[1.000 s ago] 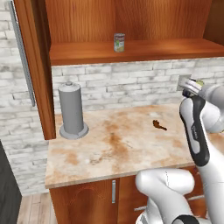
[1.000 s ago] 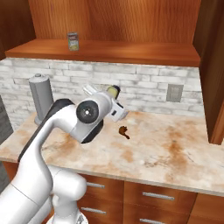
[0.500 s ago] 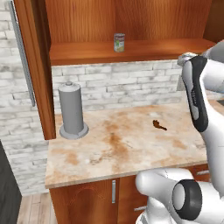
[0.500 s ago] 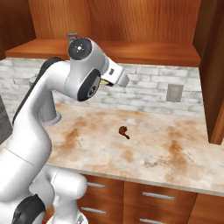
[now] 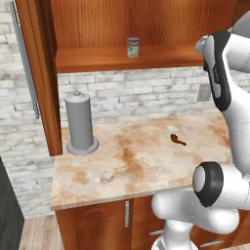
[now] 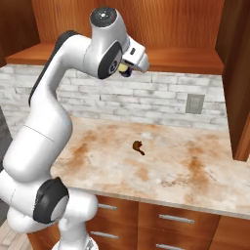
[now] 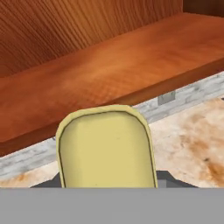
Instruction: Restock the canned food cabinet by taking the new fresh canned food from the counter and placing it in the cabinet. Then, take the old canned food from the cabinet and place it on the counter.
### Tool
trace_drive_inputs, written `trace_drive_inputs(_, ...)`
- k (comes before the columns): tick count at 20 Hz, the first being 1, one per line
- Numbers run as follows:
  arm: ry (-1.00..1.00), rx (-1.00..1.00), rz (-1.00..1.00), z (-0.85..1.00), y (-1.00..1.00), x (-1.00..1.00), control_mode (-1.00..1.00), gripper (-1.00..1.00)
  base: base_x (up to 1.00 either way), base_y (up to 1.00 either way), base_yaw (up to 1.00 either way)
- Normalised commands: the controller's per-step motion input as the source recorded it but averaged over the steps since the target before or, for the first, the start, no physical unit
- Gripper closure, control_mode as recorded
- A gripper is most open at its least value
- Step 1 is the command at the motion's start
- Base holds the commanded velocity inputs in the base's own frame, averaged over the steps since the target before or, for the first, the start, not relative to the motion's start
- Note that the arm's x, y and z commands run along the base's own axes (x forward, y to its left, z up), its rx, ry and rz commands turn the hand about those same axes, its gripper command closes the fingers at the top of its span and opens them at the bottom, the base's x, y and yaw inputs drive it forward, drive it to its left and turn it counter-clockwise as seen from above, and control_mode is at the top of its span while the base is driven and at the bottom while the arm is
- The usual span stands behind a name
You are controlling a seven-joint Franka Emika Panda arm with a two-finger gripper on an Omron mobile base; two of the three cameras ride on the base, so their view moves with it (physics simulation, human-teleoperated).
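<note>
The new fresh canned food [image 7: 107, 148] shows its yellow top close up in the hand view, and its yellow and dark body [image 6: 124, 70] peeks out under the hand. My gripper [image 6: 127, 67] is shut on it, raised to the height of the cabinet shelf [image 6: 195, 58], just in front of the shelf's edge [image 7: 109, 74]. The old canned food [image 5: 133, 47], silver with a green-and-white label, stands upright on the shelf [image 5: 97, 57] to the left. The counter [image 5: 127, 161] lies well below the hand. The can hides my fingertips.
A tall grey cylinder on a round base [image 5: 80, 124] stands at the counter's left. The open cabinet door with its long metal handle [image 5: 29, 63] hangs at the left. A small brown scrap [image 6: 138, 146] lies mid-counter. An outlet [image 6: 195, 103] sits in the brick wall.
The arm has swung up from just above the counter to shelf height, carrying the can with it. The old can on the shelf has not moved.
</note>
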Motion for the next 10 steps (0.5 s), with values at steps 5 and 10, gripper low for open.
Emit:
trace_drive_inputs(5, -0.11, 0.00, 0.03, 0.05, 0.09, 1.00, -1.00, 1.00, 0.00, 0.00, 0.00)
trace_drive_inputs(10, -0.07, 0.00, 0.01, 0.00, 0.18, 1.00, -1.00, 1.00, 0.00, 0.00, 0.00)
